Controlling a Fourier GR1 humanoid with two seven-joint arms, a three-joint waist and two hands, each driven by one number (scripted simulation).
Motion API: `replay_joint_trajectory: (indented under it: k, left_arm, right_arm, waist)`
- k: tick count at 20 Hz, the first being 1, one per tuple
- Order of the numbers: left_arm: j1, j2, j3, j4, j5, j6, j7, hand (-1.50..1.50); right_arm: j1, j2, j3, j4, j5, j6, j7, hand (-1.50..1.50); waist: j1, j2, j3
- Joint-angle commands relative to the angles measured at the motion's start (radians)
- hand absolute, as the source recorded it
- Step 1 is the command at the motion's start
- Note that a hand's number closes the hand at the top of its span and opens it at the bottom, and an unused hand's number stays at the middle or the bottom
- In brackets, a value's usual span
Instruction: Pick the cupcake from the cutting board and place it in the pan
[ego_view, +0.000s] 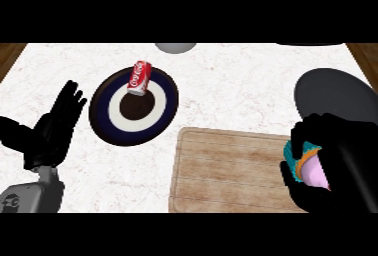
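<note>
The cupcake (310, 164), with pink frosting and a teal and orange wrapper, is held at the right edge of the wooden cutting board (229, 170). My right hand (339, 160) is shut on it, fingers curled round it and hiding most of it. The dark grey pan (336, 92) lies just beyond the hand, at the right of the counter. At the left, my left hand (52, 130) rests open with fingers up, away from the board.
A dark round plate (133, 107) with white and navy rings lies left of centre, and a red soda can (139, 77) lies on its far rim. A grey round object (176, 47) shows at the counter's far edge. Wooden edging borders the counter.
</note>
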Motion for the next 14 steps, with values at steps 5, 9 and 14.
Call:
replay_joint_trajectory:
  k: [5,9,14]
  left_arm:
    - [-0.039,0.004,0.010,-0.028,0.005,0.003,0.061,0.00]
    - [0.007,-0.055,-0.040,-0.036,-0.047,0.040,0.004,0.00]
    - [0.015,-0.045,-0.038,-0.040,-0.042,0.020,0.016,0.00]
  right_arm:
    - [-0.103,-0.015,-0.288,0.111,-0.105,-0.030,-0.067,1.50]
    - [-0.017,-0.078,-0.462,0.205,-0.172,-0.147,-0.211,1.50]
    - [-0.119,-0.170,-0.633,0.449,-0.254,-0.219,-0.346,1.50]
  waist:
    - [0.007,0.003,0.001]
    - [0.005,0.003,0.002]
    - [0.010,0.004,0.001]
